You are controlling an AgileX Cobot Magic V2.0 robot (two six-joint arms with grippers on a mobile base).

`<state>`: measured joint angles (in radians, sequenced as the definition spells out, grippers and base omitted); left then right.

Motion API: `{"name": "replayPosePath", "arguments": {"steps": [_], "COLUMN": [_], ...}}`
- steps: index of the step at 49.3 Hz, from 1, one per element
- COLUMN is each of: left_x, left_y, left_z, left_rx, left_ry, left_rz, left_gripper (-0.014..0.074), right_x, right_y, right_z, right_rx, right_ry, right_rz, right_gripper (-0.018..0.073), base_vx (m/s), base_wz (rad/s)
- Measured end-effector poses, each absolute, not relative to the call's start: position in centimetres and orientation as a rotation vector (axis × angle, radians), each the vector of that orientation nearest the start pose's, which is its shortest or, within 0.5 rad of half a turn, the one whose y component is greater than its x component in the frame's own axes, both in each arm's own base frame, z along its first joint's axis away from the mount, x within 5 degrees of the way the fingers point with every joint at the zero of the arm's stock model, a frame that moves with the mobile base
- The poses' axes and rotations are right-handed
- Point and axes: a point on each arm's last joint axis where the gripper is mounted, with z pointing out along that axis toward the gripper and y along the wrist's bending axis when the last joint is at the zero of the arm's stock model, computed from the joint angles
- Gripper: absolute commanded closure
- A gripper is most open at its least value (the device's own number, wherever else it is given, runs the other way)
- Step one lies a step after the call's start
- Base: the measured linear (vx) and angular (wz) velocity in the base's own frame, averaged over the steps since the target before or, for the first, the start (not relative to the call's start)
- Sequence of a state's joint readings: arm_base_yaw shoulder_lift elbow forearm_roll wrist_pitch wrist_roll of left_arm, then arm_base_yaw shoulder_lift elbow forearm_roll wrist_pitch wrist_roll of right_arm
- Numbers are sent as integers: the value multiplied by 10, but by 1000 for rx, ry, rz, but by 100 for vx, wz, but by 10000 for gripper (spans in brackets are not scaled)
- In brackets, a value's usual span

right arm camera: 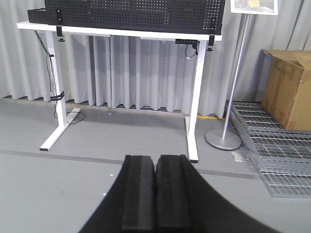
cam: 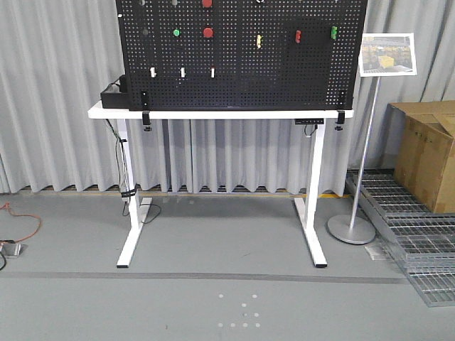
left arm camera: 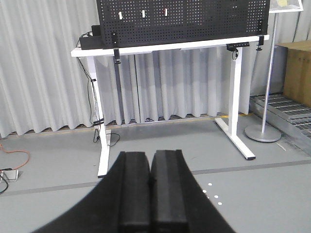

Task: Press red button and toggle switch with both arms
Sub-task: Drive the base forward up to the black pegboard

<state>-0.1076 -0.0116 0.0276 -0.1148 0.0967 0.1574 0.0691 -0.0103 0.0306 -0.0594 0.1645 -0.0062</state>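
Round red button (cam: 207, 32) and white toggle switches (cam: 183, 72) on a black perforated pegboard (cam: 284, 78) above the white worktop (cam: 234, 114), well apart from the left gripper (left arm camera: 151, 165) and right gripper (right arm camera: 155, 167), whose matte black pads are pressed together, empty.

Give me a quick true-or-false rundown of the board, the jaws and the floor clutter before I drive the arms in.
1. The left jaws and the right jaws are both closed on nothing. True.
2. One arm is touching the red button. False: both wrist views show the pegboard well away across the floor.
3. The pegboard stands on a white table. True.
4. The cardboard box sits to the left of the table. False: it is to the right, beyond the sign stand.
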Motion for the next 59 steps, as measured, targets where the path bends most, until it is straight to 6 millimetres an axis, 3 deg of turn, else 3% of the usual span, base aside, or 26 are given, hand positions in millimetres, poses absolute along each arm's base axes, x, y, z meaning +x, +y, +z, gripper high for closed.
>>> {"name": "replayPosePath", "arguments": {"steps": [36,59], "left_x": [56,56], "left_y": [-7,-7], "left_z": [196,196], "left_rx": [129,129], "left_ry": [1591,1591], "left_rz": [-59,-59], "left_gripper": [595,595], "right_x": [56,56], "right_y": [3,3], "right_z": [188,188], "right_rx": [-104,-104], "right_ry": [1665,1665], "right_rz": [-5,-5], "right_gripper": [562,562], "base_vx": [2,29], "base_wz": [0,-5]}}
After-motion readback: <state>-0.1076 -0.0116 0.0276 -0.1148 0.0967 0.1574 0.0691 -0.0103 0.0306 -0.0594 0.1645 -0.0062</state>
